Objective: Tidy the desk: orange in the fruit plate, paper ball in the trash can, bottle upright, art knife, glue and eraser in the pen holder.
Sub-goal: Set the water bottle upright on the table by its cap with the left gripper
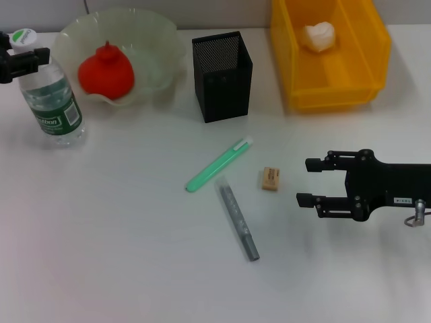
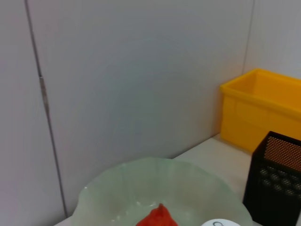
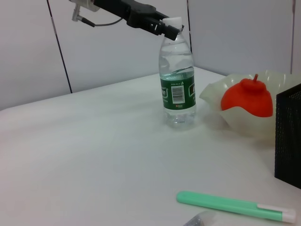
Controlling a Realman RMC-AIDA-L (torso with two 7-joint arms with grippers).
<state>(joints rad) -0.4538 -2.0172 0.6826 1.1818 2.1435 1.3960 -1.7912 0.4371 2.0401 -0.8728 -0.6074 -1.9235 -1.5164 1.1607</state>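
Note:
The bottle point(image 1: 50, 101) stands upright at the far left, and my left gripper point(image 1: 21, 60) is shut on its neck under the cap point(image 3: 169, 27). The orange point(image 1: 106, 73) lies in the fruit plate point(image 1: 161, 40). In the trash can point(image 1: 330, 87) rests the paper ball point(image 1: 318, 36). Empty as far as I can see, the pen holder point(image 1: 222, 75) stands between them. In front of it lie a green glue pen with a white tip point(image 1: 219, 165), a grey art knife point(image 1: 238, 221) and the eraser point(image 1: 271, 178). My right gripper point(image 1: 308, 182) is open just right of the eraser, apart from it.
Bare white tabletop point(image 1: 114, 235) spreads across the front left and in front of the grey stick. A grey panel wall point(image 2: 141, 70) rises right behind the plate and the yellow bin point(image 2: 263, 108).

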